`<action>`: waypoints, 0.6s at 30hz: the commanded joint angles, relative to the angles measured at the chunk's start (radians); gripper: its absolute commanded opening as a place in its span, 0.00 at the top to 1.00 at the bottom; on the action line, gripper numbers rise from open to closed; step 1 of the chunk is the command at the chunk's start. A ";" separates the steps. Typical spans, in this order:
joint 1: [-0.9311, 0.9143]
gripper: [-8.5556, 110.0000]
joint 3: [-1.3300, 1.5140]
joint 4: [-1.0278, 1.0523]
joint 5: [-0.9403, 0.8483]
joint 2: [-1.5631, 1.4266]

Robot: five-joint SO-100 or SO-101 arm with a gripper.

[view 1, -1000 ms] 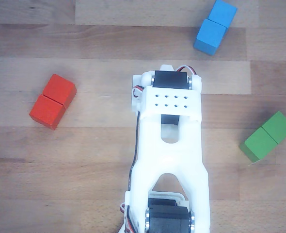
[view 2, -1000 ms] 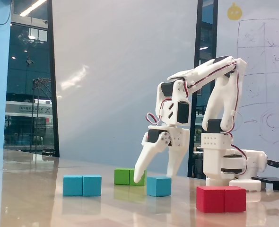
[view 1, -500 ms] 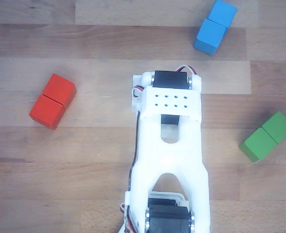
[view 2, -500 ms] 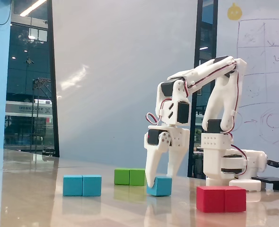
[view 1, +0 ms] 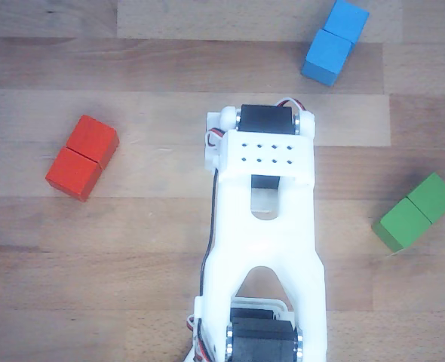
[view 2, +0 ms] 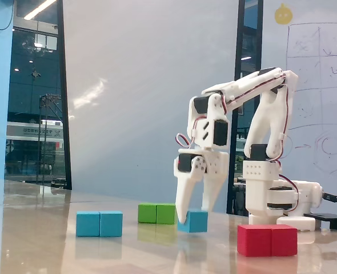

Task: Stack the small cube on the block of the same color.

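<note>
Wooden surface (view 1: 49, 249) is carrying everything; in the fixed view the claw (view 2: 195, 216) is standing closed around the small cube (view 2: 193, 221), already pinching it. The block of the same color (view 2: 99, 223) is lying lower left of it, long axis across the frame.

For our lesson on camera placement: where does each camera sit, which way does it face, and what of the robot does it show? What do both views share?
Other view: sits above, looking straight down on the wooden table; shows only the white arm from the top, no claw.
Fixed view: sits low at table height, looking sideways; shows the whole arm with its base, and the claw lowered astride the small cube.
Shared: the blue block, red block and green block.
</note>
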State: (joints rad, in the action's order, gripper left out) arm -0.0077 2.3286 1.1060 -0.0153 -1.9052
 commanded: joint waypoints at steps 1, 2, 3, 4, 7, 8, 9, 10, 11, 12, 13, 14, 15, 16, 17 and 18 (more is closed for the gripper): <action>0.005 0.86 -0.212 0.132 -0.012 -0.066; 0.005 0.86 -0.258 0.169 -0.012 -0.066; 0.005 0.86 -0.308 0.206 -0.012 -0.064; 0.005 0.86 -0.359 0.241 -0.012 -0.063; 0.003 0.86 -0.509 0.334 -0.012 -0.043; 0.003 0.86 -0.557 0.359 -0.012 -0.021; 0.003 0.86 -0.603 0.383 -0.012 0.008; 0.002 0.86 -0.649 0.405 -0.012 0.037; -0.003 0.86 -0.699 0.423 -0.012 0.066; -0.014 0.86 -0.750 0.436 -0.012 0.097; -0.032 0.86 -0.799 0.443 -0.012 0.130; -0.052 0.86 -0.851 0.449 -0.012 0.164; -0.071 0.86 -0.902 0.451 -0.014 0.202; -0.089 0.86 -0.946 0.454 -0.020 0.241; -0.104 0.86 -0.989 0.454 -0.035 0.279; -0.117 0.86 -1.026 0.454 -0.058 0.318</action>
State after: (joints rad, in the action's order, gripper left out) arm -0.0690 1.5447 1.5447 -0.0291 -1.6613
